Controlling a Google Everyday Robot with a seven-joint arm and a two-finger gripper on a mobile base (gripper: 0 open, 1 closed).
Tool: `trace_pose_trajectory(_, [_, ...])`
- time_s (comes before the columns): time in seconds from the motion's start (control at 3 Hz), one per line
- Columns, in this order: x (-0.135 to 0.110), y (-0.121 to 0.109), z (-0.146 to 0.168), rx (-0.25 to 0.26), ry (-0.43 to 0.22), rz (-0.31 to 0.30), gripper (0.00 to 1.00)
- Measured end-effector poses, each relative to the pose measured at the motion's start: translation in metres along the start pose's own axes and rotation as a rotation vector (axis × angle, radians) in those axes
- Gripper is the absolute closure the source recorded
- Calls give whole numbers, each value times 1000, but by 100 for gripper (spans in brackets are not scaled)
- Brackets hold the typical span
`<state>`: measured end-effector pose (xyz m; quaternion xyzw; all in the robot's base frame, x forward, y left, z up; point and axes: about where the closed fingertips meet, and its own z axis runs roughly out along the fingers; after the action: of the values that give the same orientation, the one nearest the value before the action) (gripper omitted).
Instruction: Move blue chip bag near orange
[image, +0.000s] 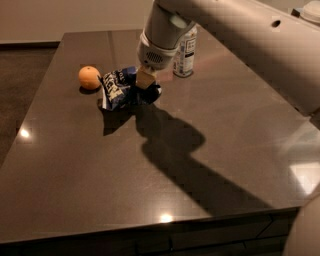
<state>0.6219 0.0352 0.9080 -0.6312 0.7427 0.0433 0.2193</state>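
In the camera view, the arm (225, 25) comes in from the upper right and reaches down to the left part of the dark glossy table (240, 115). The gripper (146, 81) at its end points downward and is closed onto the blue chip bag (119, 89). One tan pad (144, 78) is pressed against the upper right corner of the bag, so the opening is only as wide as the pinched foil. The bag hangs to the left and slightly below the gripper, crumpled, with its white lettering facing the camera. I cannot tell if its lower edge touches the table. Its shadow (114, 119) falls on the surface just under it and to the front. The orange (89, 77) rests on the table just beside the left edge of the bag, but I cannot tell if they touch. Behind the arm stands an upright can (185, 54) with a white and blue label, well apart from the bag.
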Motion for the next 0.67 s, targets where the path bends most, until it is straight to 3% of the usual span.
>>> trace_pose_trajectory(0.67, [-10, -9, 24, -16, 1, -3, 59])
